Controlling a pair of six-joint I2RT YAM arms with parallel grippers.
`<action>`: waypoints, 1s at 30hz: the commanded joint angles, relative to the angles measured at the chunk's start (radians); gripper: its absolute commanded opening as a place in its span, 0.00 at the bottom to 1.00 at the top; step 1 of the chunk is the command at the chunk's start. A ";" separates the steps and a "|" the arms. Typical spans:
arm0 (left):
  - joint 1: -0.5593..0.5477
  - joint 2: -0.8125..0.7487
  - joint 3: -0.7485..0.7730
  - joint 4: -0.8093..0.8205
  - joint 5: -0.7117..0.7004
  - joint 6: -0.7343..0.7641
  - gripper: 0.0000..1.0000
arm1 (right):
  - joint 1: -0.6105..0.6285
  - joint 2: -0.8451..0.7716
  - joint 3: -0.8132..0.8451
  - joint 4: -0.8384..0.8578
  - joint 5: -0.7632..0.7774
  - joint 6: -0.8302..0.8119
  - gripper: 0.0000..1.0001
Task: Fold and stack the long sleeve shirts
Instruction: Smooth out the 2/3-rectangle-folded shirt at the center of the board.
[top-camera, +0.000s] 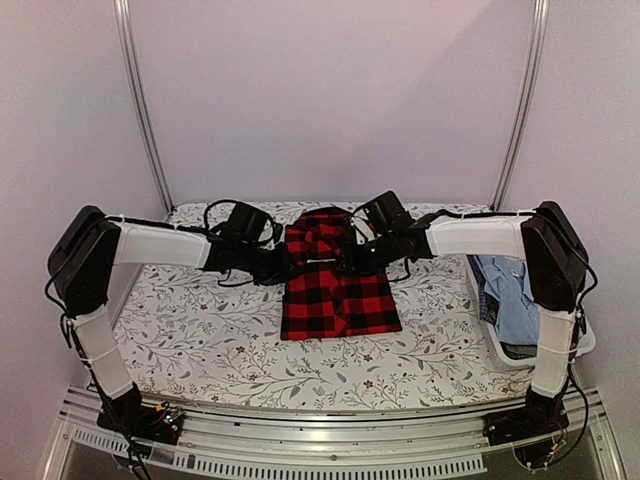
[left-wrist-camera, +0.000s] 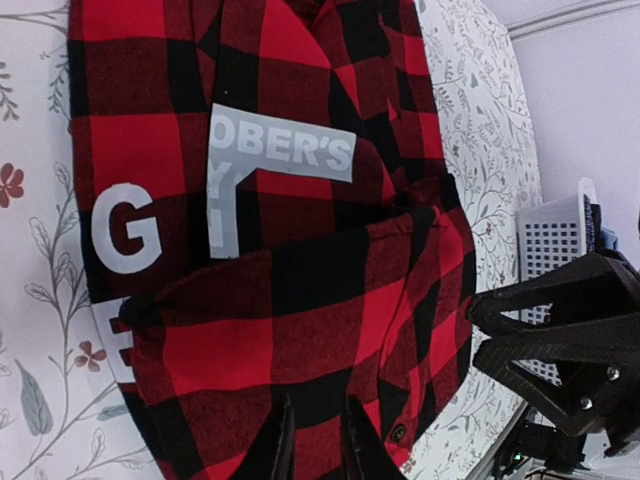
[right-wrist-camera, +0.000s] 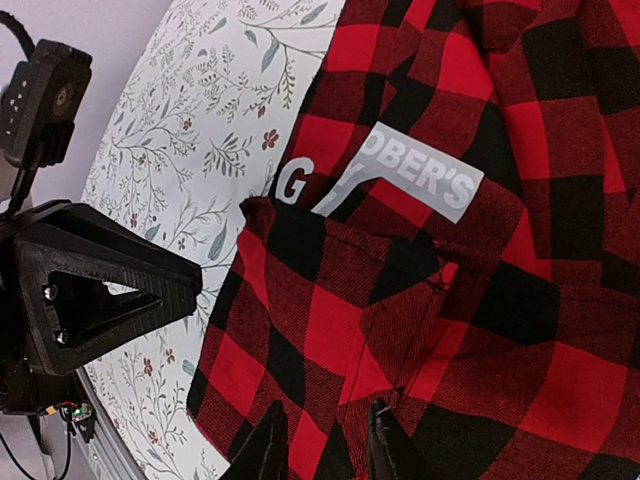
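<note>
A red-and-black checked long sleeve shirt (top-camera: 338, 292) lies folded at the middle of the table, its upper part rumpled between my two grippers. White block letters (left-wrist-camera: 285, 150) show on it, and the same letters (right-wrist-camera: 420, 178) appear in the right wrist view. My left gripper (top-camera: 290, 264) sits at the shirt's left edge. Seen from its own wrist, the left gripper (left-wrist-camera: 318, 405) has its fingers a narrow gap apart, above the cloth. My right gripper (top-camera: 352, 258) is near the shirt's middle. From its wrist, the right gripper (right-wrist-camera: 325, 420) also shows a narrow gap over a fold. Whether either pinches cloth is unclear.
A white basket (top-camera: 585, 340) holding blue clothing (top-camera: 510, 295) stands at the table's right edge, also visible as the basket (left-wrist-camera: 555, 240) in the left wrist view. The floral tablecloth (top-camera: 200, 340) covers the table. Metal frame posts rise at the back corners.
</note>
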 joint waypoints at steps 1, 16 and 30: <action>0.014 0.092 0.082 -0.009 0.014 0.030 0.16 | -0.003 0.108 0.100 0.005 -0.050 -0.024 0.26; 0.111 0.315 0.252 -0.103 0.006 0.102 0.14 | -0.018 0.360 0.274 -0.107 0.034 0.002 0.23; 0.112 0.123 0.235 -0.193 -0.070 0.158 0.32 | -0.020 0.135 0.261 -0.192 0.154 -0.094 0.37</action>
